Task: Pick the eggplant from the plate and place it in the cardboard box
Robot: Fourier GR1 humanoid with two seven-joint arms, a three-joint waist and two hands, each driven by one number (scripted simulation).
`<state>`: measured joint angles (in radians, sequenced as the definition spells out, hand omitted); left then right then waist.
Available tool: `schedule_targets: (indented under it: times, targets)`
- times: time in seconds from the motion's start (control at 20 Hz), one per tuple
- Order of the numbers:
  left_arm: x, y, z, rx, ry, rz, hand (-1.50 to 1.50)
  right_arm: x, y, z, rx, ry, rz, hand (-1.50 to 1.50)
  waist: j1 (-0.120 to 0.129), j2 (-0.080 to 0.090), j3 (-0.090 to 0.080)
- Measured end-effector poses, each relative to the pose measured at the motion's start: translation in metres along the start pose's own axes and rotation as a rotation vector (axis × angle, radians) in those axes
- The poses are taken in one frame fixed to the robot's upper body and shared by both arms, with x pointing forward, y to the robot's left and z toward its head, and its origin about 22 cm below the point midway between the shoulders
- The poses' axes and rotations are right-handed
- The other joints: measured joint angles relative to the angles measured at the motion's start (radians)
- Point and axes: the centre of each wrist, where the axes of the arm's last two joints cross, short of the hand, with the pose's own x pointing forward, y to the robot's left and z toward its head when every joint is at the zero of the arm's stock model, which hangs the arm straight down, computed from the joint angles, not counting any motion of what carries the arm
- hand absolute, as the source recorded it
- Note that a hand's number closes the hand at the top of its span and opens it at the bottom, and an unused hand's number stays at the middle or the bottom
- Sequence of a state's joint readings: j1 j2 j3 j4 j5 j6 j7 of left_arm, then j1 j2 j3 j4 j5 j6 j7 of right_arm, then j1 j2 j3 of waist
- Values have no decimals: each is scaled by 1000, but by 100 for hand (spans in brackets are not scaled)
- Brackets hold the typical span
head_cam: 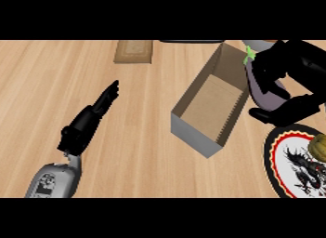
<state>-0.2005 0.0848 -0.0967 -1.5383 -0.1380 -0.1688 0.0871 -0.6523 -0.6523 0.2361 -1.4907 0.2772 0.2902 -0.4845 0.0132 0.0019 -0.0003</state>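
Grips the pale purple eggplant (pixel 263 95) in the right hand (pixel 289 69), fingers curled round it, green stem at its upper end, just beside the right wall of the open cardboard box (pixel 189 132). Below, on the wooden counter (pixel 145 153), a dragon-patterned plate (pixel 269 153) with black rim and red ring, carrying a ribbed orange-brown vegetable (pixel 324 148) at the right edge. Rests the left hand (pixel 90 121) straight-fingered, well apart, left of the box. Near the top edge, a small brown mat (pixel 133 51), with a dark object (pixel 192 41) cut off beside it.
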Motion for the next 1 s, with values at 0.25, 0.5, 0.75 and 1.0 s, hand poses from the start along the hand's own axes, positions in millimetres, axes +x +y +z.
schedule_targets:
  times: [0.25,0.5,0.75,1.0]
  targets:
    - [3,1,-2,-1,-7,3,0,-18,35,-20,60,55,-23,-150,1,1,0]
    - [1,-1,-2,-1,-7,3,0,-37,70,-25,147,147,-135,-150,2,-2,-3]
    - [-1,-1,0,-5,-9,0,0,-54,87,-33,147,148,-256,-150,2,-2,-2]
    - [1,-2,2,-10,-12,-2,0,-72,90,-32,-3,153,-483,-150,5,2,0]
